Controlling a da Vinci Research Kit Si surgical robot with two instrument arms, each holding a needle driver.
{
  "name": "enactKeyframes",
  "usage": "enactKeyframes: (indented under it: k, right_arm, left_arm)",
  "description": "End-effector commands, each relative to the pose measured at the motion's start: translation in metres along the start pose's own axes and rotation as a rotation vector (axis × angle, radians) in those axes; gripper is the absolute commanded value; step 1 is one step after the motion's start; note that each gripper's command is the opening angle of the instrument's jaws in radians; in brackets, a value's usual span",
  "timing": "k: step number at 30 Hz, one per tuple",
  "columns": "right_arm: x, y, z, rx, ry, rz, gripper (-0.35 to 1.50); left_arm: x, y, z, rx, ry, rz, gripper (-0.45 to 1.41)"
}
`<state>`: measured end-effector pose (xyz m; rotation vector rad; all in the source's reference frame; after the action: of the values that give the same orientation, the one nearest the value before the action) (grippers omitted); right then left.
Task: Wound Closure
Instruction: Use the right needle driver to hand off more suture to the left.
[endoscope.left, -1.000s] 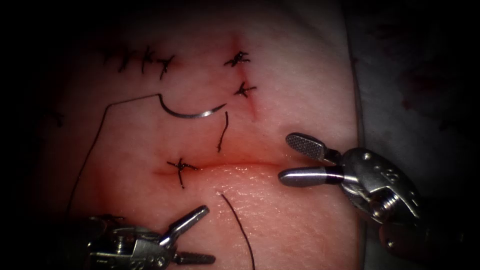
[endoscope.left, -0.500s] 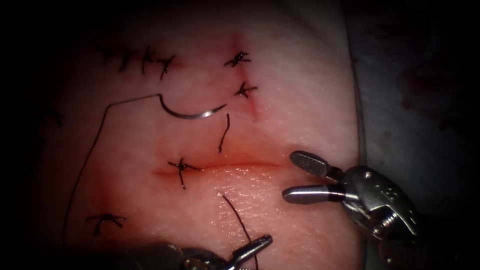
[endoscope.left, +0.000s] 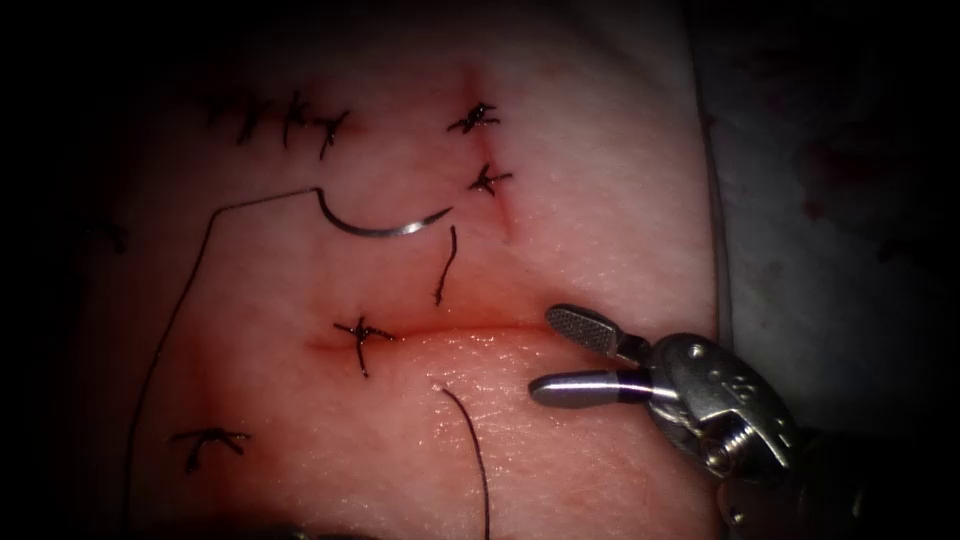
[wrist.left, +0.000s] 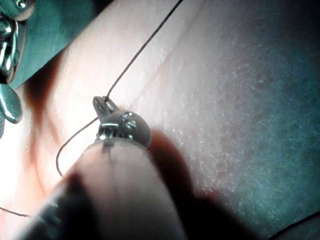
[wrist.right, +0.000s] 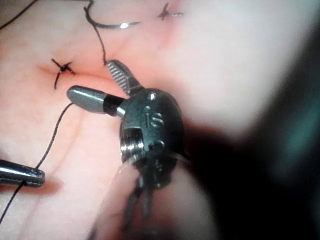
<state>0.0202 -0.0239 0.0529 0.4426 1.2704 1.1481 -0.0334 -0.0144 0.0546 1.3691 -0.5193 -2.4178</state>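
Observation:
The curved needle (endoscope.left: 385, 226) lies loose on the tissue (endoscope.left: 600, 200) above the horizontal cut (endoscope.left: 470, 329), held by neither tool and not in the tissue. Its thread (endoscope.left: 190, 290) runs left and then down. Another strand (endoscope.left: 472, 450) leaves the tissue just below the cut and runs down. My left tool (wrist.left: 102, 104) is shut on this thread; its tip (wrist.right: 39, 176) also appears in the right wrist view. My right tool (endoscope.left: 545, 353) stands open at the cut's right end, holding nothing (wrist.right: 92, 78).
A knotted stitch (endoscope.left: 362, 336) crosses the cut's left end. Further stitches sit at upper left (endoscope.left: 285, 120), upper middle (endoscope.left: 478, 118) and lower left (endoscope.left: 210, 440). A short cut end of thread (endoscope.left: 447, 264) lies above the cut. Pale cloth (endoscope.left: 830, 200) borders the tissue at right.
My left tool moved right and down out of the endoscope view and closed on the thread. My right tool, still open, shifted left toward the cut's right end.

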Motion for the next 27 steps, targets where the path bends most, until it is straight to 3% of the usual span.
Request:
enactKeyframes:
  k: [1,7,9,13,19,27]
  right_arm:
    - [-0.0001,-0.0001,0.0008,0.003,-0.015,-0.035,1.28]
    - [0.0000,-0.0020,0.0020,0.043,-0.008,-0.491,1.38]
    - [0.0000,-0.0025,0.0022,0.054,-0.003,-0.572,1.38]
    - [0.0004,-0.0032,0.0034,0.031,0.086,-0.765,1.36]
    - [0.0006,-0.0036,0.0067,0.035,0.115,-0.929,1.35]
    - [0.0000,-0.0041,0.0096,0.149,0.125,-0.969,1.25]
  left_arm:
    - [-0.0003,-0.0004,0.0006,-0.002,0.003,-0.006,-0.45]
    - [-0.0013,-0.0053,-0.0014,0.026,-0.003,-0.041,-0.45]
    - [-0.0013,-0.0057,-0.0017,0.027,-0.002,-0.034,-0.45]
    - [-0.0014,-0.0058,-0.0016,0.027,-0.003,-0.035,-0.45]
    - [-0.0019,-0.0058,-0.0011,0.023,-0.007,-0.035,-0.45]
    - [-0.0021,-0.0057,-0.0009,0.009,-0.009,-0.033,-0.45]
